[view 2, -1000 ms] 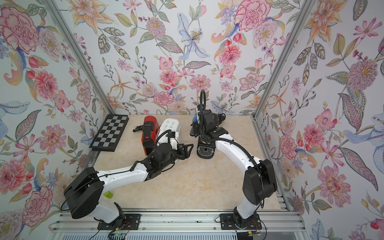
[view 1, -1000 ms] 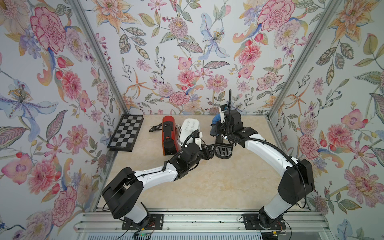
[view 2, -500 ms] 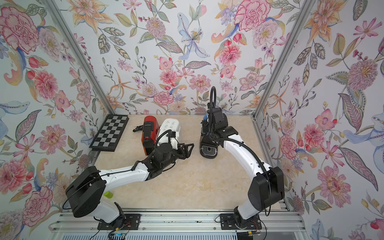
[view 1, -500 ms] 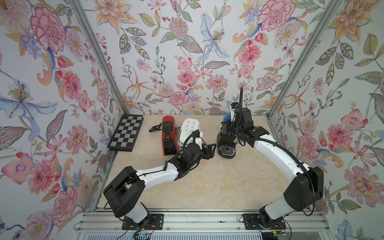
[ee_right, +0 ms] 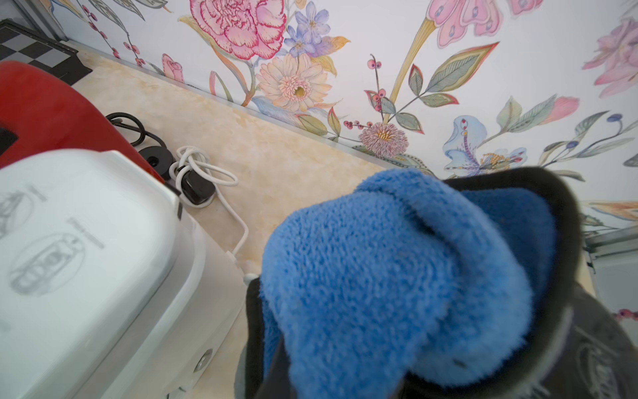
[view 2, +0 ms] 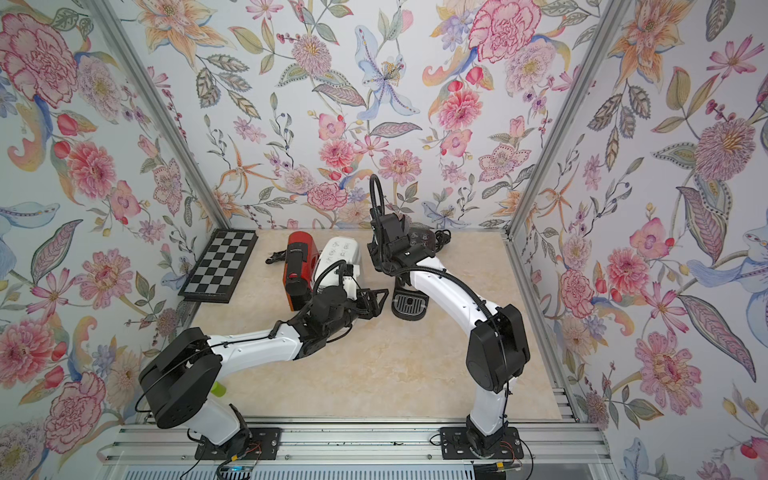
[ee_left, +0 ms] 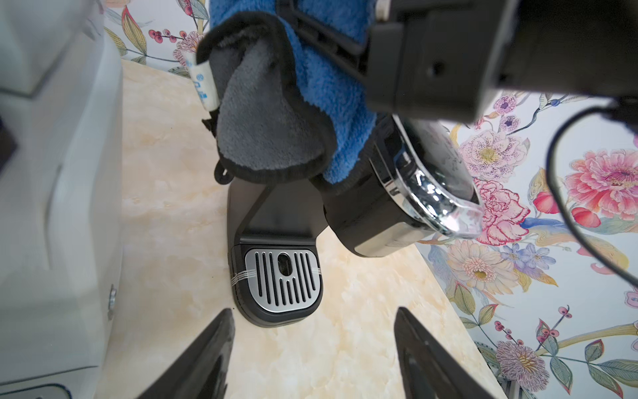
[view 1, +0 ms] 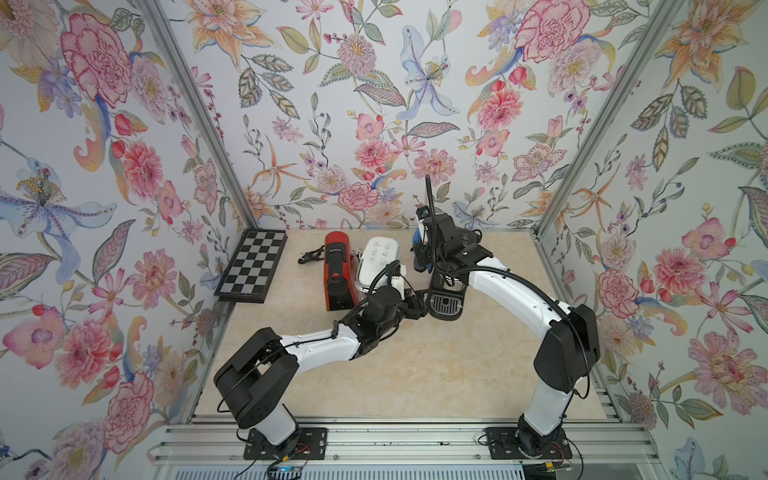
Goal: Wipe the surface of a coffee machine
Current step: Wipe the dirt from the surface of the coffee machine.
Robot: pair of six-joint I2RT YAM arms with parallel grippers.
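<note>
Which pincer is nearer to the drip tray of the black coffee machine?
Left. The left pincer stands open, low beside the drip tray. The right pincer is higher, shut on the blue cloth at the coffee machine's upper part.

Nothing reads clearly. The white tag [ee_left: 203,83] on the blue cloth [ee_left: 338,86] carries blue print, too blurred to make out. The white appliance [ee_right: 69,224] bears grey pictograms with tiny illegible captions. The red coffee machine [view 2: 296,266] shows small white lettering, unreadable.
</note>
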